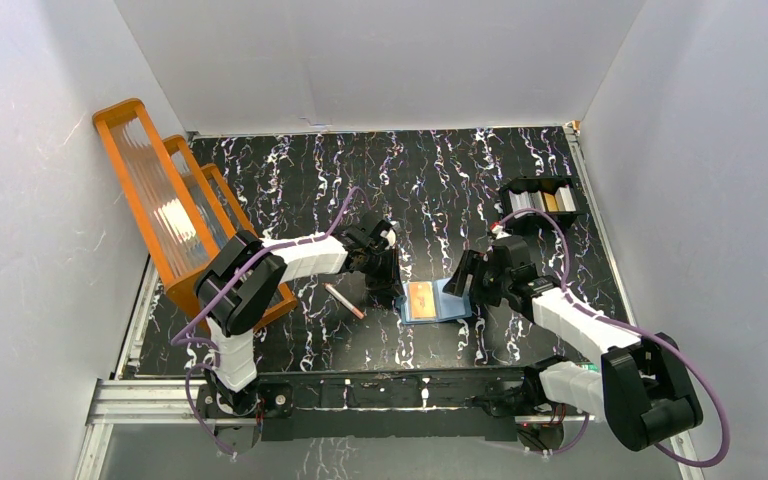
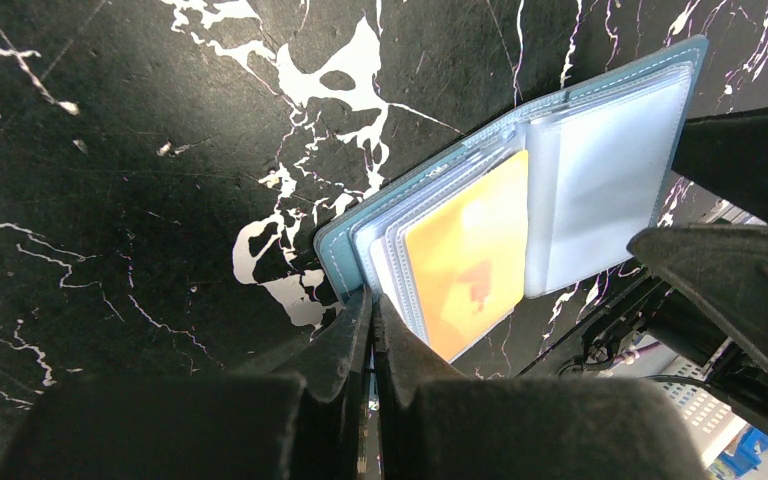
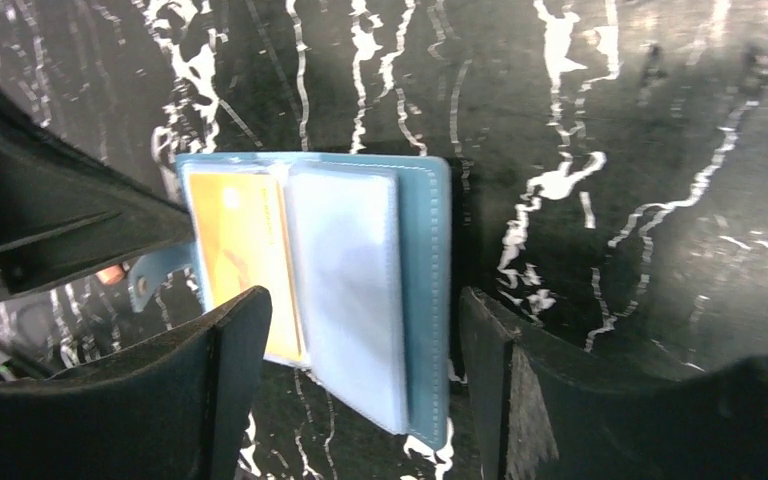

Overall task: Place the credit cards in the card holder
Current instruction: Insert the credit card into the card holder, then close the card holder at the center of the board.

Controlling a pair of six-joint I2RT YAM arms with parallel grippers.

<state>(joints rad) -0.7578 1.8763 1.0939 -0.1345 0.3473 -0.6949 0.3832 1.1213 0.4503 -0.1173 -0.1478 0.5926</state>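
The card holder (image 1: 450, 304) lies open on the black marbled table, teal cover down and clear pockets up. One orange credit card (image 1: 421, 298) sits in a pocket on its left half (image 2: 470, 260) (image 3: 245, 250). My left gripper (image 1: 388, 283) (image 2: 373, 300) is shut, its tips pinching the holder's left edge (image 2: 345, 250) between them. My right gripper (image 1: 463, 283) (image 3: 362, 305) is open over the holder's right half (image 3: 425, 260), one finger on each side of that half. More credit cards (image 1: 538, 201), silver and gold, stand in the tray at the back right.
A black compartmented tray (image 1: 516, 187) stands at the back right. A big orange ribbed rack (image 1: 175, 215) stands along the left wall. A thin pink-brown stick (image 1: 344, 300) lies left of the holder. The holder's snap tab (image 3: 155, 275) sticks out on its left side.
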